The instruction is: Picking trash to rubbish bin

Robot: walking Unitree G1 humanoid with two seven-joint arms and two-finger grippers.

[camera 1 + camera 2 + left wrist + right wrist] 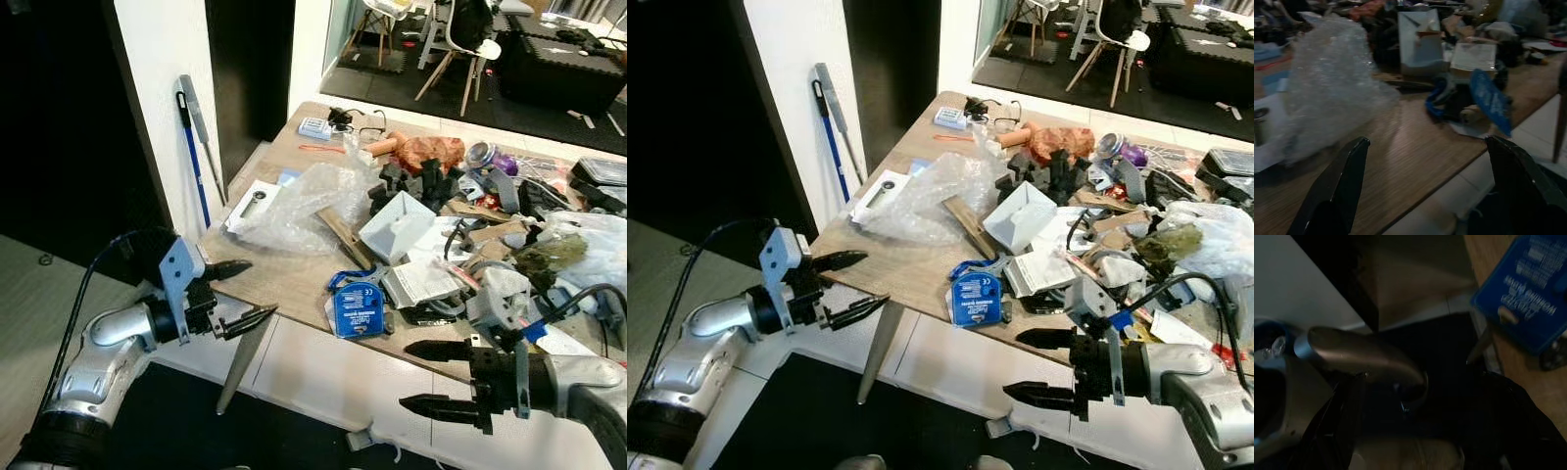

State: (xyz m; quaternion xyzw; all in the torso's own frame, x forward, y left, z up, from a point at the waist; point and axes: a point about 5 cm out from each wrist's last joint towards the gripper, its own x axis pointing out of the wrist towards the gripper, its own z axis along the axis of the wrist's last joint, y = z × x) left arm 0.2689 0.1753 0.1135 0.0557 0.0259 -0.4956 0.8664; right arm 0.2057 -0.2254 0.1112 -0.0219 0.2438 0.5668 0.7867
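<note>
The crumpled bubble wrap (299, 206) lies at the centre-left of the left eye view, on the near left part of the wooden table (284, 269), touching a flat white packet (253, 201) on its left. It looks very light, soft and springy, and probably slippery film; a pinch on a bunched fold near its front edge should hold better than a grip around the whole puff. To its right sit a white cardboard box (397, 225) and a blue tag (355, 308), then a dense heap of mixed clutter. A rubbish bin can be made out at the left edge of the right wrist view. The left gripper (235, 292) hovers at lower left, just off the table's corner, its 2 fingers spread and holding nothing. The right gripper (439, 377) hangs at lower right below the table edge, likewise spread and empty.
</note>
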